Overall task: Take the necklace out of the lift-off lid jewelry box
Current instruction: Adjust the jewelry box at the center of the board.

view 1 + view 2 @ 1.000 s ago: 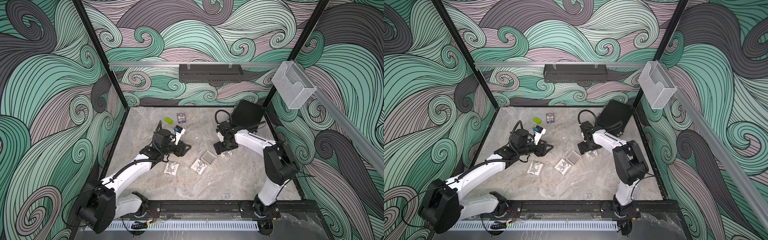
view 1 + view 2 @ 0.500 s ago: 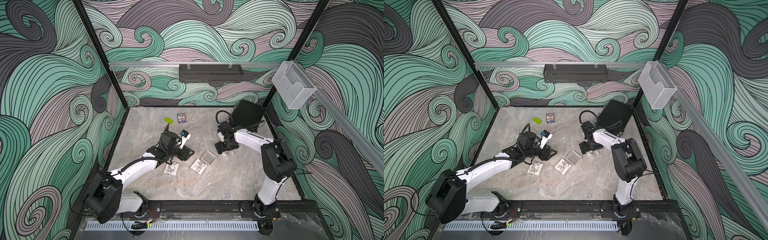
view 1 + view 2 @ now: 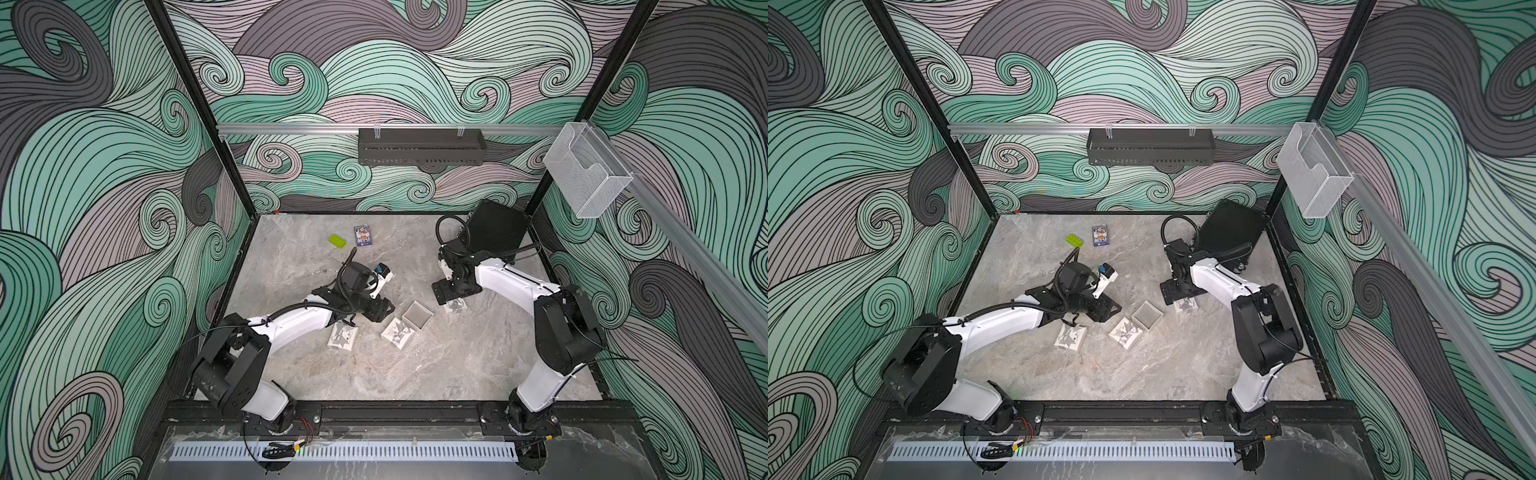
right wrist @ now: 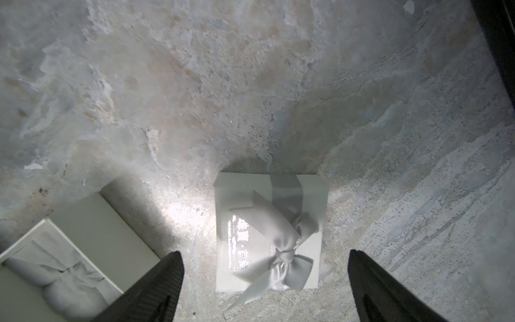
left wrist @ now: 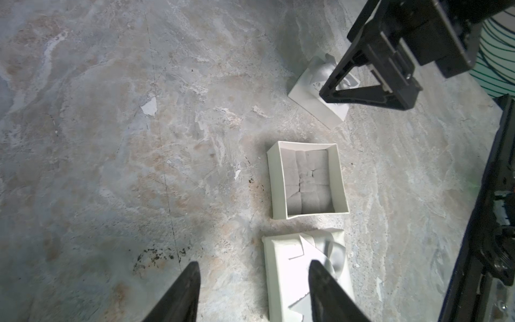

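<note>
Silver foil lettering runs across the white bow-topped box (image 4: 239, 195) in the right wrist view. It is a bold line of characters with a finer line beside it, both too glared to read. A grey satin ribbon (image 4: 285, 189) ties into a bow on top, and a fine beaded strand (image 4: 281, 252) crosses the knot. Whether that strand is trim or the necklace I cannot tell. The right gripper (image 4: 264, 267) is spread wide and straddles this box, its fingers clear of the edges and holding nothing.

The jewelry box (image 5: 306, 178) sits open on the mottled stone-look table (image 3: 415, 374). It is a square white card base lined with creased grey fabric. Just beside it lies a white ribboned lid (image 5: 281, 251). The left gripper (image 5: 253, 281) is partly spread and empty. One finger (image 5: 323, 290) overlaps that lid, and the open box lies just beyond the fingertips. In both top views another ribboned white box (image 3: 343, 336) lies close beside the left arm. Well apart, near the back wall, lie a lime-green toy brick (image 3: 337, 241) and a small card pack (image 3: 363, 236) whose print is too small to read.
</note>
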Controlling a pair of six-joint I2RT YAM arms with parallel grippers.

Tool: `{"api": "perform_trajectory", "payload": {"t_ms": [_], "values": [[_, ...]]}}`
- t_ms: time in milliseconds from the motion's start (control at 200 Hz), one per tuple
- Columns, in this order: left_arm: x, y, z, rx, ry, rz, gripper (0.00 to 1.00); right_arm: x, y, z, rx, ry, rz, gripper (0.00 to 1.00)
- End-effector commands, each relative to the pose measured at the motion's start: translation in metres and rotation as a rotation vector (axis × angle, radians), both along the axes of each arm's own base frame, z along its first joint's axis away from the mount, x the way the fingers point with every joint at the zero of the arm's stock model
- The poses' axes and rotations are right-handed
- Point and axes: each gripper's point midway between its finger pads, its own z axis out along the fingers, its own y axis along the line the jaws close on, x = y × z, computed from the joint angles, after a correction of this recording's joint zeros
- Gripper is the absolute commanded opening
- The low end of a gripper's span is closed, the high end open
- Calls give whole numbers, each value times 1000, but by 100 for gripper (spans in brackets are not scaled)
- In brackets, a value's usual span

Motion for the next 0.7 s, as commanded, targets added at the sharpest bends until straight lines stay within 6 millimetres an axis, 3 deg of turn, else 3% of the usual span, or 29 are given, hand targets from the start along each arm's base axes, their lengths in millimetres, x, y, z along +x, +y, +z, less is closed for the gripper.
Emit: {"api": "perform_trajectory", "payload": {"t_ms": [0,305,695], "values": [[-1,-9,3,23,-1,-37,60,-5,-7,-15,-2,40,-37,96],[-4,-30,-6,45,37,-72,59,-8,-6,-32,70,100,-64,95],[-2,-55,-29,105,82,-102,52,-7,-6,-41,96,134,-79,83]]}}
